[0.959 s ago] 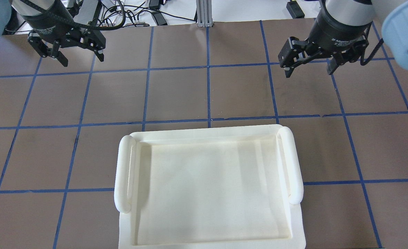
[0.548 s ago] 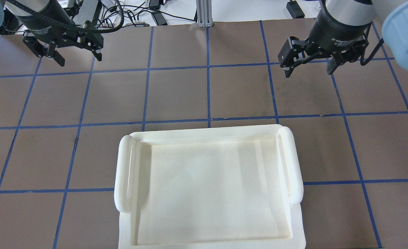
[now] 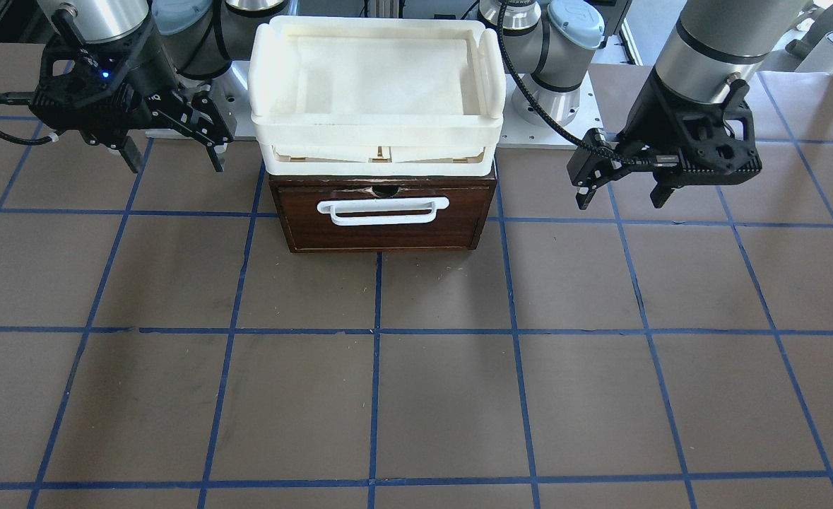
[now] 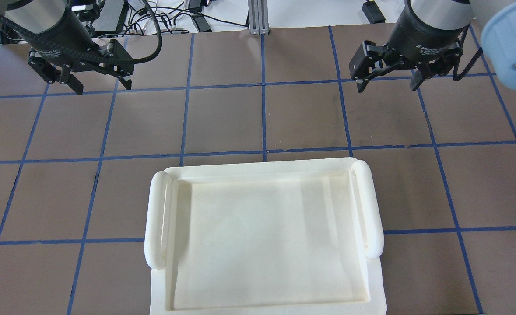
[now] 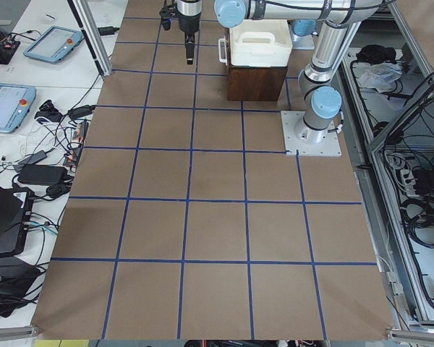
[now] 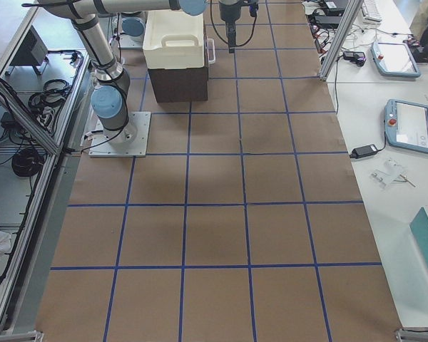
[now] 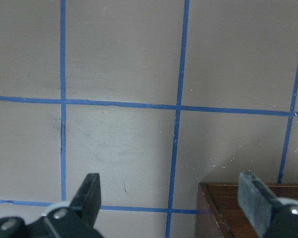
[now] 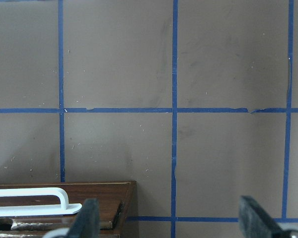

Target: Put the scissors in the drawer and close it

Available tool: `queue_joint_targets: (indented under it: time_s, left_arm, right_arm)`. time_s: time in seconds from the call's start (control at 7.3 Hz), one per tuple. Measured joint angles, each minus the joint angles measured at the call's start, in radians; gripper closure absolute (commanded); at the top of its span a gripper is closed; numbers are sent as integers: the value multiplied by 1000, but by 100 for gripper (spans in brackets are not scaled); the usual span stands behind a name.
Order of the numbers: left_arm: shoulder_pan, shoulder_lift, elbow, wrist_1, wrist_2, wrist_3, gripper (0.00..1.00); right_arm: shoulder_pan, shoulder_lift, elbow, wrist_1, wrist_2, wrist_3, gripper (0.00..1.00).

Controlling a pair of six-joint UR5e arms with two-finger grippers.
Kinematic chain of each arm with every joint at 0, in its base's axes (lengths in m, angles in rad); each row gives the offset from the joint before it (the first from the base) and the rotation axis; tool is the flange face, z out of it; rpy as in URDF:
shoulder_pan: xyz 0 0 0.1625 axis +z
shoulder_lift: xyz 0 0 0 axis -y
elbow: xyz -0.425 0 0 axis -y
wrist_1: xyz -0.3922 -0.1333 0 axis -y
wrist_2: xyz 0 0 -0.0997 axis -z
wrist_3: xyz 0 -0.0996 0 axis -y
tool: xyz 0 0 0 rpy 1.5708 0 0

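Hanging empty with fingers spread, the left gripper (image 3: 619,196) stands at 3 o'clock of the drawer (image 3: 381,230) in the front-facing view, and the right gripper (image 3: 176,161) at 9 o'clock. The drawer looks shut under the white trays (image 3: 377,131). The scissors show nowhere and are probably inside. Any retreat should stay clear of the handle (image 3: 383,211). Compared with the earlier overhead pictures, both grippers have shifted slightly.

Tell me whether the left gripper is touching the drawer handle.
Apart. The front-facing view shows the left gripper open, off to the side, with bare table between it and the drawer handle.
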Motion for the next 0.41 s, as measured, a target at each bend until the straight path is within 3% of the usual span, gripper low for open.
queue_joint_targets:
  time_s: [0.41]
  left_arm:
    - [-3,26,-22,-16,4,5,0]
  right_arm:
    - [0,1,0,-5,1,22,0]
